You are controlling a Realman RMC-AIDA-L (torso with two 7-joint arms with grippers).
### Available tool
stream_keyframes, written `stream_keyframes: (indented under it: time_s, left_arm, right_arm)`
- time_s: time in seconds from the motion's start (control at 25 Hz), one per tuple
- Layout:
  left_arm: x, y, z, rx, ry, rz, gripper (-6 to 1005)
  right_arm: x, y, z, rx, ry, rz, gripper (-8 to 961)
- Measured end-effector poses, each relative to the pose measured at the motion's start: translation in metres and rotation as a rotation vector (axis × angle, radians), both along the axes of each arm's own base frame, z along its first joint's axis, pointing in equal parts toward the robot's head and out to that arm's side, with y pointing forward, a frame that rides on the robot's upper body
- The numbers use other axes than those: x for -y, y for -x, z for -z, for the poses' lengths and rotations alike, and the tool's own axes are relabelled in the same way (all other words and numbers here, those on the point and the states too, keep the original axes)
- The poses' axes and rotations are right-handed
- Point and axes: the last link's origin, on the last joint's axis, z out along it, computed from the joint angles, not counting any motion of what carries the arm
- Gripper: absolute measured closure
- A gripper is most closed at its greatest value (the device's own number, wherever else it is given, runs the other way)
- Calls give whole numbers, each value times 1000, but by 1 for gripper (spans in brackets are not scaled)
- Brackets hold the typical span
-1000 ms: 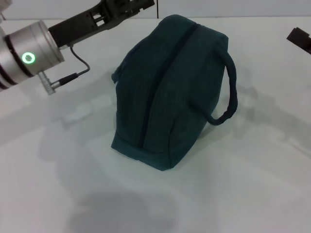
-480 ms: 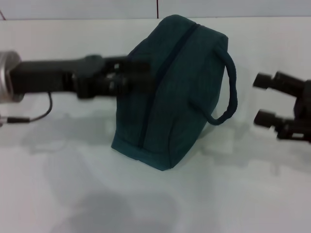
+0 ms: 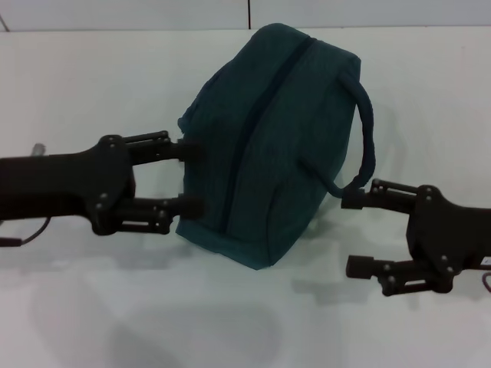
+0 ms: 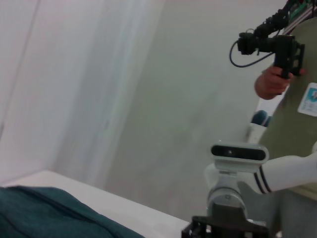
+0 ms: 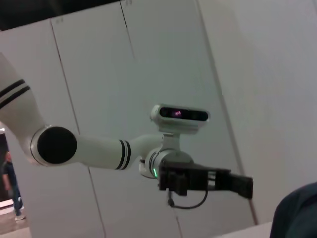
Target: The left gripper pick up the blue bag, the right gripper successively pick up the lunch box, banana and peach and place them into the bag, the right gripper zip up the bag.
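Two black claws flank the blue bag (image 3: 268,146) in the head view. The left gripper (image 3: 192,176) reaches in from the left with its fingers spread apart, both fingertips at the bag's near left side; whether they touch the fabric cannot be told. Nothing is held between them. The right gripper (image 3: 353,234) comes in from the right, fingers also spread wide and empty; its upper fingertip lies just beside the lower end of the bag's loop handle (image 3: 364,130), its lower fingertip well above the table (image 3: 153,307) in front of the bag's right corner. The bag stands between the two claws, zipper line running along its top, closed as far as can be seen.

In the left wrist view a piece of the blue bag (image 4: 49,215) fills the corner, with the white table edge beyond it and the robot's right arm (image 4: 239,152) farther off. A person (image 4: 292,99) holds a camera rig behind.

In the right wrist view the left gripper (image 5: 242,186) shows far off on its white arm, beneath its wrist camera (image 5: 179,114); a bit of the bag (image 5: 297,213) sits at the corner.
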Motion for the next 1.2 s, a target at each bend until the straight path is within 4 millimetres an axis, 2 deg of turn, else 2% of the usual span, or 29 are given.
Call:
stream_keyframes:
  time_s: [0.56,1.2]
  left_arm:
    - [18,13,5,9,-81,40,121]
    - [24,15,9,15,-54,37,120]
  right_arm:
    - [-3,2,17,52,45,17,81]
    - [-6,1,17,56,27,27,81]
